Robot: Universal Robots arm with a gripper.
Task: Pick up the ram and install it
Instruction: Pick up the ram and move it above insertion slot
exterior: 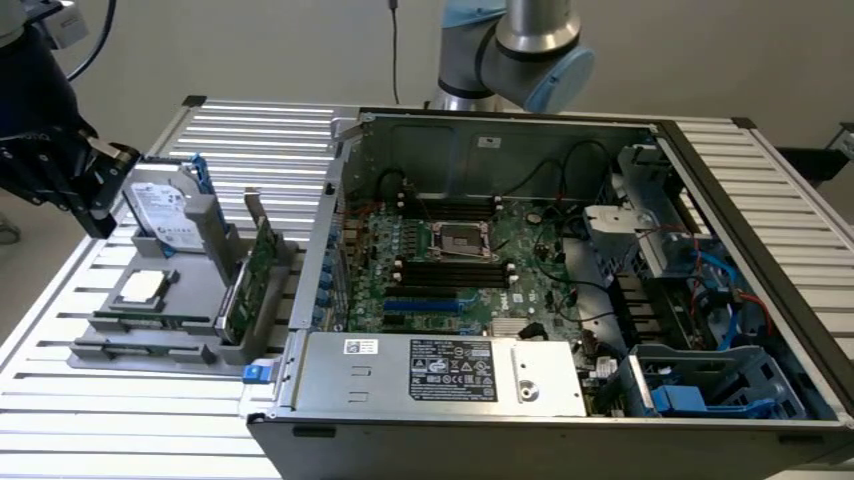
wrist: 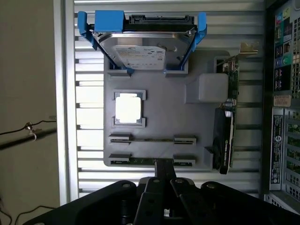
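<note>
End effector [wrist: 163, 168]: fingers together, holding nothing, poised over the near edge of the tray [wrist: 187, 122]. The ram [wrist: 138, 161] stands on edge in the tray slot nearest it. Bare slatted counter [wrist: 89, 183] borders the tray, and the open computer case [exterior: 534, 250] stands just beside it.

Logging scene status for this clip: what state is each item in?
Gripper: over the near ram, not touching it.
Near ram: on edge in tray slot.
Far ram: on edge in tray slot.
Drive: upright in blue caddy, on tray.
Processor: flat in tray pocket.
Card: on edge in tray.
Case: open, side panel off.
</note>
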